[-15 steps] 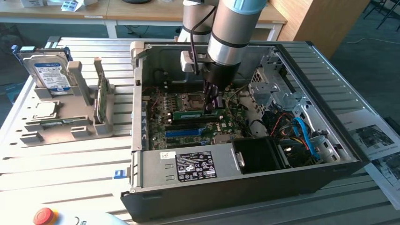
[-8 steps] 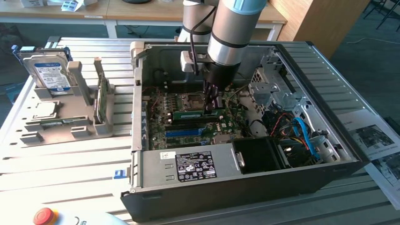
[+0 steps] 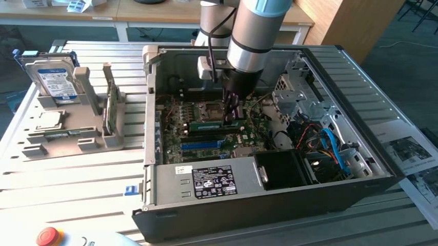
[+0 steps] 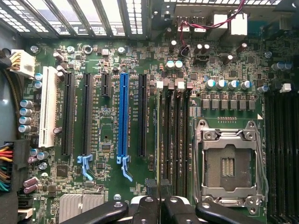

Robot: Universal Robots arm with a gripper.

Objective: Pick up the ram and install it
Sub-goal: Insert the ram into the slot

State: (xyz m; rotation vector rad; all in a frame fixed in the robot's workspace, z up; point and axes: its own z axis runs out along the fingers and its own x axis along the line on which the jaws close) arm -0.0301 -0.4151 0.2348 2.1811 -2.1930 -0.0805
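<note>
Green and thin, with a pale label strip, the ram (image 3: 208, 124) sits on edge just beside the empty processor socket (image 3: 213, 108), on the side towards the power supply (image 3: 205, 180), in line with the black memory slots (image 4: 174, 140). The gripper (image 3: 233, 120) comes straight down onto the end of the stick that lies towards the exterior view's right. In the wrist view its black fingertips (image 4: 152, 187) are drawn close together with only a sliver between them, and they appear to pinch the stick's top edge.

Judging from this, the pick-up is done and the ram has been brought to the slot nearest the socket's expansion-slot side. What looks left is the seating itself, and letting go.

Several things are hard to read. From above the stick is seen edge-on and merges with the dark slot, so I cannot tell whether it is pushed fully home or only resting in the slot's mouth. The white latches (image 4: 160, 85) at the far end of the slots are too small to judge as closed or open. The arm hides the board behind the socket. Well apart from the socket, outside the case (image 3: 383, 169), a grey rack (image 3: 65, 136) holds a hard drive (image 3: 55, 82) and a square chip (image 3: 49, 120).
</note>
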